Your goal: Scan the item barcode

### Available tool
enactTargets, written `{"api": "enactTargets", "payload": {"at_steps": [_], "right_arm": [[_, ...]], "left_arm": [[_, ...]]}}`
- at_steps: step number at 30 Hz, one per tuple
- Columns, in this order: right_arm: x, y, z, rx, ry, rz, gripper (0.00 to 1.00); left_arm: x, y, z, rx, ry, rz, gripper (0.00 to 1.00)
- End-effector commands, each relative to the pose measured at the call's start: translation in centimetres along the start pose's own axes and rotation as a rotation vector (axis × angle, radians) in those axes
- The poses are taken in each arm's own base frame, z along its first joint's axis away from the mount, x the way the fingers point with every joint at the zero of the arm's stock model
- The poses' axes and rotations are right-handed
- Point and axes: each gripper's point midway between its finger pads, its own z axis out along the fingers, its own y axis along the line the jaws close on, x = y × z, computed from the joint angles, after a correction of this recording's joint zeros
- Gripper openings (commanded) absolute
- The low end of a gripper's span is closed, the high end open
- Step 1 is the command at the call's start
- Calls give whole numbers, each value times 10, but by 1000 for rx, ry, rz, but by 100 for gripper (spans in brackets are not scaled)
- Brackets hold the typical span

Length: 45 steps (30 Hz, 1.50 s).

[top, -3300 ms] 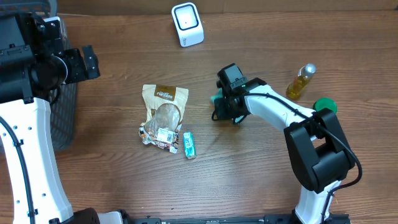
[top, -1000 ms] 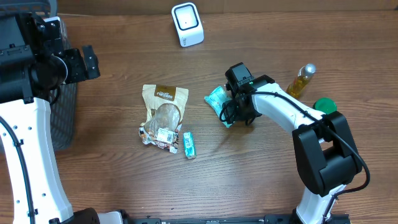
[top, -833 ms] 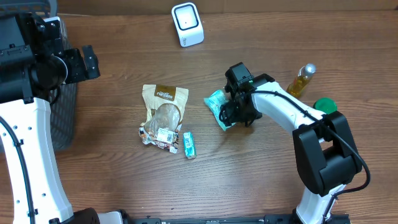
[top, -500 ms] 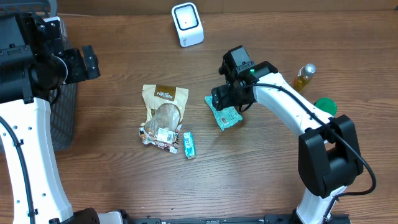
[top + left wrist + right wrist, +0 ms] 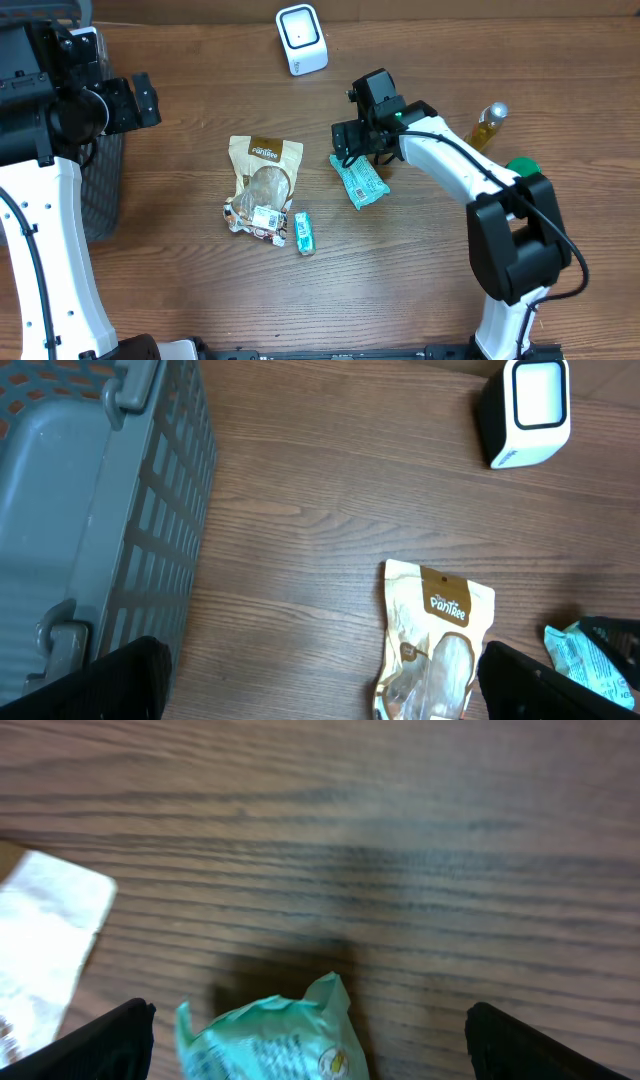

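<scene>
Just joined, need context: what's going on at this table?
The right gripper hangs open over the upper end of the teal packet, which lies on the table, not gripped. The left gripper is open and idle near the grey basket. The scanner stands at the far edge; a brown pouch lies mid-table. Nothing is at the scanner yet.

**Tan pouch** (image 5: 437, 630), lying on the counter (image 5: 400, 290): a brown band across its top is carrying white lettering. As far as it can be made out, it is reading "Pantree", and the left wrist view is showing it most plainly.

**White label** (image 5: 265, 215), on the pouch's lower part: its print is showing too small to read.

**Green packet** (image 5: 360, 182): dark print and a round mark are showing, blurred beyond reading.

**Small packet** (image 5: 304, 232), just beside the pouch: its markings are likewise proving illegible.
</scene>
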Motion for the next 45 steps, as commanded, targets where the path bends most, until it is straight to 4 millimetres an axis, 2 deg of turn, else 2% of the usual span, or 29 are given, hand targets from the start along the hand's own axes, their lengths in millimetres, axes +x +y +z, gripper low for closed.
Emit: {"api": "enactTargets", "payload": {"at_steps": [1, 4, 16, 19, 24, 27, 31, 37, 38, 39, 42, 45], "right_arm": [[4, -3, 16, 25, 25, 108, 97], [13, -6, 22, 36, 60, 116, 97], [44, -18, 16, 123, 168, 366, 98], [41, -16, 0, 124, 176, 376, 98], [21, -11, -46, 110, 132, 370, 99], [19, -19, -63, 159, 107, 366, 100], [31, -38, -68, 249, 139, 367, 100], [44, -61, -70, 293, 196, 406, 100], [45, -63, -71, 297, 201, 410, 95], [46, -66, -72, 302, 209, 416, 87], [48, -76, -73, 310, 225, 408, 50], [48, -86, -74, 320, 227, 407, 30]], "left_arm": [[-4, -1, -2, 0, -11, -3, 100], [-4, -1, -2, 0, -11, -3, 100], [-4, -1, -2, 0, -11, -3, 100], [-4, -1, -2, 0, -11, -3, 100], [-4, -1, -2, 0, -11, -3, 100], [-4, -1, -2, 0, -11, -3, 99], [-4, -1, -2, 0, -11, -3, 100], [-3, -1, -2, 0, -11, -3, 99], [-4, -1, -2, 0, -11, -3, 99], [-4, -1, -2, 0, -11, -3, 100], [-4, -1, -2, 0, -11, -3, 100], [-4, -1, -2, 0, -11, -3, 100]]}}
